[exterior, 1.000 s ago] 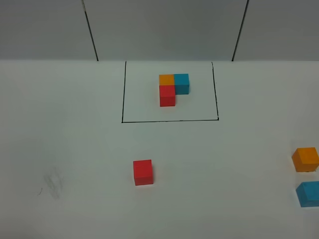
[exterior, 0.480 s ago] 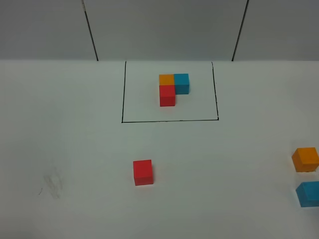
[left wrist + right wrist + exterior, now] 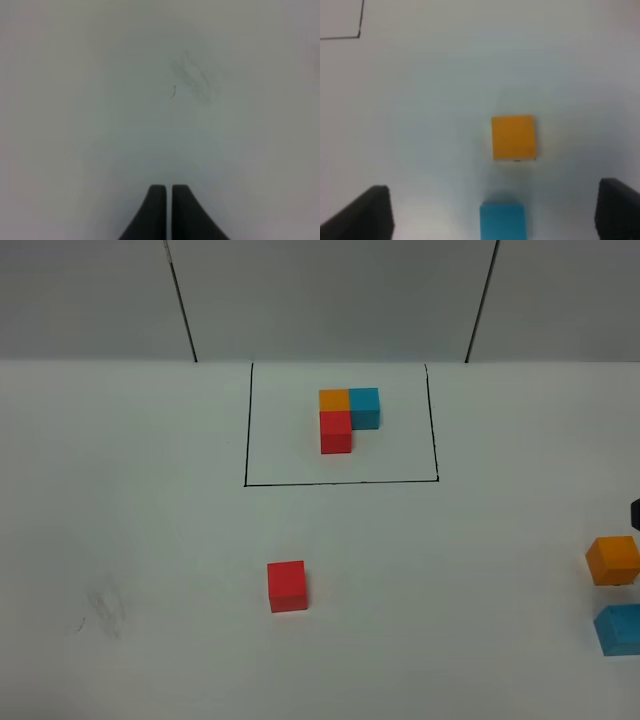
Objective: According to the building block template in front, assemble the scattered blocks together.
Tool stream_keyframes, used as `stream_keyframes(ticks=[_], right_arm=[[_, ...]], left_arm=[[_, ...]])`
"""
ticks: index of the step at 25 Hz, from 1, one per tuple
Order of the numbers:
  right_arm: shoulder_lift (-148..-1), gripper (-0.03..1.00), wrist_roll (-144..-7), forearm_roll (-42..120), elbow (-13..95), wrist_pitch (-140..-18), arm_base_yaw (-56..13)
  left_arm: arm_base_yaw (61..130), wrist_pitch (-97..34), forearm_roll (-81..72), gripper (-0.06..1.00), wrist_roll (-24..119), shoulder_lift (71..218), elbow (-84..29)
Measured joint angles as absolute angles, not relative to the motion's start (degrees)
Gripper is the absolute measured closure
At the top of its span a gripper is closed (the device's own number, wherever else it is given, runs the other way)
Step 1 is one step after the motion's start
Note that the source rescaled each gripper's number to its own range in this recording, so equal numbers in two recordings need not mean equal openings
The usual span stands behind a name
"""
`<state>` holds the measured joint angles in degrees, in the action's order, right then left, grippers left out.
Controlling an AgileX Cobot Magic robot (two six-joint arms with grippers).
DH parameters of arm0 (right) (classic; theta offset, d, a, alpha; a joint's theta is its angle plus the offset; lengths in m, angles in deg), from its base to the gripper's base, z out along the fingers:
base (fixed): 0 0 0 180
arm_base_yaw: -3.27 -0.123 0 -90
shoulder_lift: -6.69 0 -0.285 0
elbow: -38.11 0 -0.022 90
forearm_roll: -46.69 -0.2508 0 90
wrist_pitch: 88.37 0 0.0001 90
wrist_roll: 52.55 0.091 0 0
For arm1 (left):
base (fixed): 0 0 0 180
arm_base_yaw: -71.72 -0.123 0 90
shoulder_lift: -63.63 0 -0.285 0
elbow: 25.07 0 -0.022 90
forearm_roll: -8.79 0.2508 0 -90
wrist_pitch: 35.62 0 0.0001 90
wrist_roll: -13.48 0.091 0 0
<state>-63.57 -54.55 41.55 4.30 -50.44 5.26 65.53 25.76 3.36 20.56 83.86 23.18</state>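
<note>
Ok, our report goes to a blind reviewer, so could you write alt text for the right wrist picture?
An orange cube sits on a plain white table, with a light blue cube just apart from it, nearer the right gripper. That gripper stands wide open, its two dark fingers holding nothing. One corner of a thin black line shows far off.

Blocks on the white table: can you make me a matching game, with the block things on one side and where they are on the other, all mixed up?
Things:
1. loose red cube
2. loose orange cube
3. loose blue cube
4. building block template

Places, in the exterior high view:
A. inside the black-lined rectangle
B. right edge, nearest the camera
C. alone, in front of the rectangle
D. right edge, just behind the loose blue cube

Pairs: 1-C, 2-D, 3-B, 4-A
</note>
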Motion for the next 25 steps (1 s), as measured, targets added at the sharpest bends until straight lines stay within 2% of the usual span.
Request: stream_keyframes(ticks=[25], right_arm=[[-89.60, -0.03, -59.57, 39.59, 4.36, -63.54, 5.26]], left_arm=[[65.53, 25.76, 3.36, 0.94, 20.62, 83.86, 23.18]])
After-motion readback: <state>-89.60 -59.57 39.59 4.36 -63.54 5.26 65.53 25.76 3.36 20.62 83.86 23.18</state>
